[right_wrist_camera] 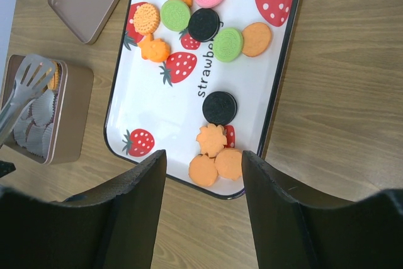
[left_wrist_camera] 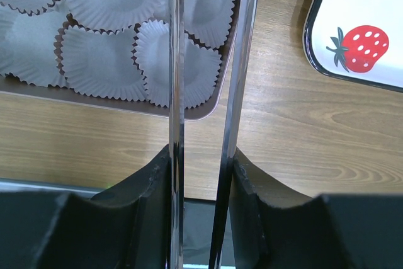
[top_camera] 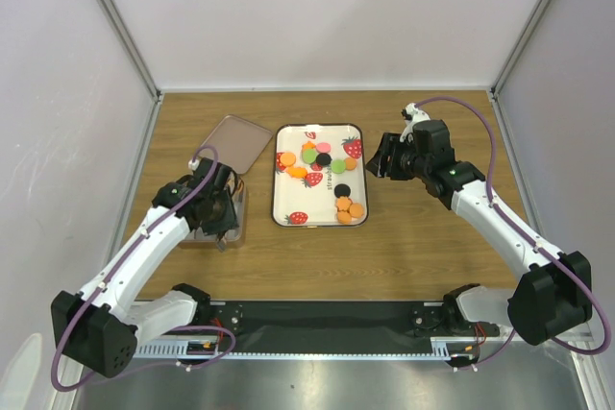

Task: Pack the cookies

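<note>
The cookies (top_camera: 322,158) lie on a white strawberry-print tray (top_camera: 288,201): orange, pink, green and black discs (right_wrist_camera: 208,23) in an upper cluster, plus a black one and three orange ones (right_wrist_camera: 217,155) near the lower right corner. My left gripper (top_camera: 219,210) is shut on metal tongs (left_wrist_camera: 177,61), whose blades reach over paper cups (left_wrist_camera: 101,61) in a brown box (right_wrist_camera: 72,118). An orange cookie (right_wrist_camera: 55,75) shows in that box by the tongs' tip (right_wrist_camera: 28,83). My right gripper (top_camera: 382,158) hovers open at the tray's right edge, nothing between its fingers (right_wrist_camera: 135,200).
The box's brown lid (top_camera: 232,143) lies upside down left of the tray, behind the box. Grey walls close in the wooden table on three sides. A black rail with the arm bases runs along the near edge.
</note>
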Controlling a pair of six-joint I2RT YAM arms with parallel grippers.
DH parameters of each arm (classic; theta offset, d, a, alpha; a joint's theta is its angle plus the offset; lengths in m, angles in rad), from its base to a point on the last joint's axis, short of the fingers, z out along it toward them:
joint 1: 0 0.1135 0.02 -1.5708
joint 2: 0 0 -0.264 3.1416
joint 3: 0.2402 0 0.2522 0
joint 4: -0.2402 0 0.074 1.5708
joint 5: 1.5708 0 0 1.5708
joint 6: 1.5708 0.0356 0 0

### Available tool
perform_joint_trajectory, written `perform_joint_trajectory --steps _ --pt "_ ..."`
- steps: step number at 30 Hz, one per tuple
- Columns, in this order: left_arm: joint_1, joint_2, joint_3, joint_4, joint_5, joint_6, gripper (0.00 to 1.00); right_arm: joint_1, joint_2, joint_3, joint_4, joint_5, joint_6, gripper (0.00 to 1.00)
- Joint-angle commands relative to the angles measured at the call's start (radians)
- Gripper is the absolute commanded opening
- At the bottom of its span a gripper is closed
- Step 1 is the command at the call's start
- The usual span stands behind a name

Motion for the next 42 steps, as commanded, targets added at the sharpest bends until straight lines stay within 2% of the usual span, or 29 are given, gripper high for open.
perform_joint_trajectory --steps 1,13,28,29,38,42 --pt "0.010 -0.029 0.003 0.020 0.009 0.000 0.38 0.006 -0.002 0.006 0.019 -0.007 -0.014 0.57" --pt "0.010 -0.033 -0.011 0.027 0.010 -0.006 0.38 0.008 0.000 0.006 0.022 -0.007 -0.015 0.57" --pt "0.010 -0.026 -0.034 0.061 0.018 -0.003 0.47 0.009 -0.005 0.007 0.016 -0.002 -0.017 0.57" --pt "0.010 -0.026 -0.033 0.060 0.016 -0.003 0.50 0.009 -0.007 0.007 0.016 -0.004 -0.015 0.57" --pt "0.010 -0.032 -0.007 0.041 0.004 0.008 0.51 0.009 -0.007 0.007 0.016 -0.005 -0.015 0.57" --pt "0.009 -0.056 0.064 0.008 -0.011 0.031 0.50 0.011 -0.008 0.007 0.019 -0.005 -0.015 0.57"
